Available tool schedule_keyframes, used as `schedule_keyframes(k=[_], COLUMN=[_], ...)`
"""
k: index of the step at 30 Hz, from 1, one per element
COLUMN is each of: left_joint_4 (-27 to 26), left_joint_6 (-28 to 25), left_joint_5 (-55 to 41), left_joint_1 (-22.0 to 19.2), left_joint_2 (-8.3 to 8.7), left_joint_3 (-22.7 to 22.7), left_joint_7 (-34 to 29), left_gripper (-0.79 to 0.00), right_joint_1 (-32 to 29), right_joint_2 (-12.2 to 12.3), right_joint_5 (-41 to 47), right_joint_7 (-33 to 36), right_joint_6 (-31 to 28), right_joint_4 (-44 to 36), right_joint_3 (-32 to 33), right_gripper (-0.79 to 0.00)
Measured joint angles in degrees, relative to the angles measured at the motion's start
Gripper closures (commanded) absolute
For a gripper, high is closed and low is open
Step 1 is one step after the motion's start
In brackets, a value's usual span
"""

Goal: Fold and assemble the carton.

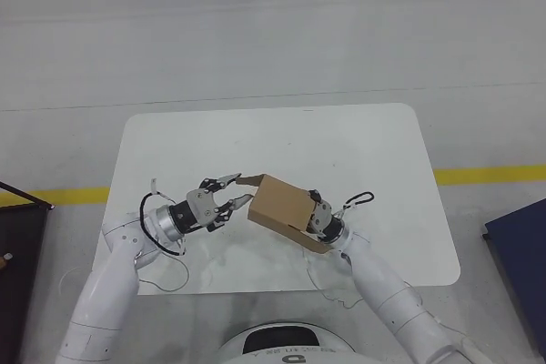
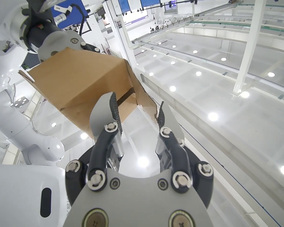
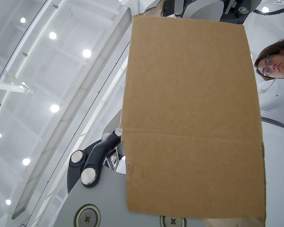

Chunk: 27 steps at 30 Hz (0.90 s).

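A brown carton (image 1: 278, 211) is held above the white table (image 1: 364, 146), tilted, with its flaps loose at both ends. My right gripper (image 1: 316, 220) is shut on the carton's end nearest the robot. In the right wrist view a flat carton panel (image 3: 191, 95) covers most of that gripper, and one finger (image 3: 101, 147) shows beside it. My left gripper (image 1: 226, 186) is open at the carton's other end. In the left wrist view the gripper (image 2: 137, 109) has its tips at the carton's (image 2: 80, 81) open mouth, one finger (image 2: 161, 115) touching a torn flap edge.
A dark cart (image 1: 5, 241) stands left of the table and a dark blue surface (image 1: 528, 264) lies to the right. A yellow line (image 1: 500, 173) runs across the floor. The far half of the table is bare.
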Motion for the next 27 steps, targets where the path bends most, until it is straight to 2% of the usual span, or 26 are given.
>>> schedule_keyframes(k=[7, 11, 19, 27], left_joint_4=[0.58, 1.06, 0.80, 0.42], left_joint_6=[2.07, 4.04, 7.07, 8.99], left_joint_5=[-1.73, -4.04, -4.59, -4.39], left_joint_1=[0.12, -0.39, -0.57, -0.97], left_joint_2=[0.13, 0.13, 0.51, 0.88], left_joint_3=[0.58, 1.21, 1.17, 1.11], left_joint_7=[0.99, 2.02, 2.43, 0.84], left_gripper=[-0.391, -0.560, -0.616, -0.625], right_joint_1=[-0.22, -0.34, -0.42, -0.43], right_joint_2=[-0.12, -0.22, -0.32, -0.40], right_joint_5=[0.08, 0.30, 0.74, 0.82], right_joint_7=[0.80, 0.92, 0.65, 0.19], right_joint_6=[-1.64, -2.18, -2.07, -2.06], right_joint_4=[-0.29, -0.39, -0.14, -0.22], right_joint_3=[0.28, 0.33, 0.56, 0.76], right_gripper=[0.000, 0.000, 0.000, 0.000])
